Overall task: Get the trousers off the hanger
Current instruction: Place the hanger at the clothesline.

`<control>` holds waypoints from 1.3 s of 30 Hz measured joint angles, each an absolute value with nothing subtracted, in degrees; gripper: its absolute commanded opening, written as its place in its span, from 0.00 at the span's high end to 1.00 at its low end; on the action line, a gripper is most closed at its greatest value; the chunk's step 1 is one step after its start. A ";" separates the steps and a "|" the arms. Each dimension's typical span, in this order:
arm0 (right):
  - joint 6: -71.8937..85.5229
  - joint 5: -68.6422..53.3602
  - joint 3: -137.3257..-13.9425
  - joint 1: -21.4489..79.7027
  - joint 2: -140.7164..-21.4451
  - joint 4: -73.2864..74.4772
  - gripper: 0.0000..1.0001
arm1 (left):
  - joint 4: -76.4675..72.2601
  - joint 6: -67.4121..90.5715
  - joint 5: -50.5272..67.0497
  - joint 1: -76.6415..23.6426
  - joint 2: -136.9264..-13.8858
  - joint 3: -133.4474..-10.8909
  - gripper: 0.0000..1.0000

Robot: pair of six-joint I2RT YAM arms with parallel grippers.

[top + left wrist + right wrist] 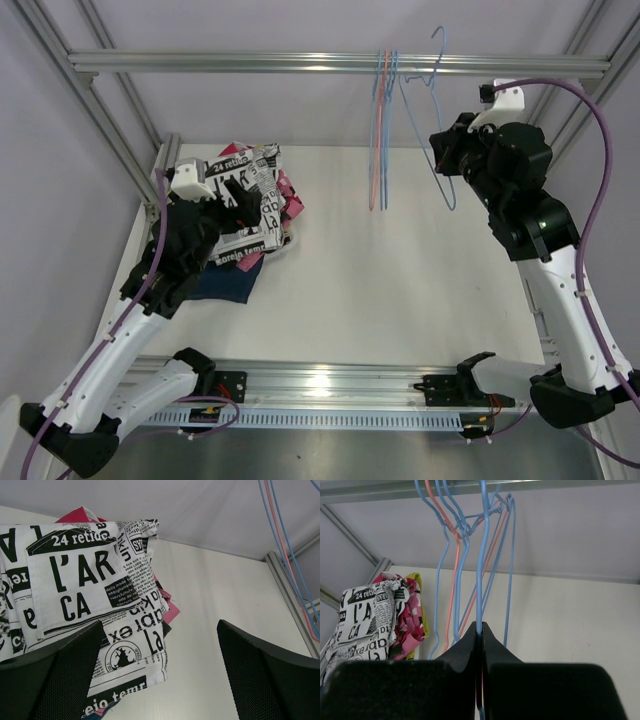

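Note:
A pile of small trousers lies at the table's back left. The white newspaper-print pair is on top, with the pink-red patterned pair and the navy pair under it; a yellow edge shows behind. The camouflage pair is hidden. My left gripper is open and empty high above the pile. My right gripper is shut on a bare blue wire hanger, held off the rail.
Several bare blue and pink wire hangers hang from the rail at centre. The aluminium frame posts stand on the left and right. A rail with cable mounts runs along the near edge.

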State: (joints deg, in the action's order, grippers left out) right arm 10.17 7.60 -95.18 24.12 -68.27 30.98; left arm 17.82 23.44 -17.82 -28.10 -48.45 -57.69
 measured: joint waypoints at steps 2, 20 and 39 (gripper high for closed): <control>10.17 7.42 -95.66 23.79 -69.89 30.76 1.00 | 17.82 23.42 -17.82 -28.10 -48.56 -57.67 0.01; 10.81 4.64 -88.38 24.43 -76.77 24.05 1.00 | 17.82 23.46 -17.74 -26.94 -48.71 -57.67 0.01; 11.53 15.46 -84.82 34.39 -78.13 14.46 1.00 | 17.85 23.46 -17.50 -26.87 -48.75 -57.67 0.01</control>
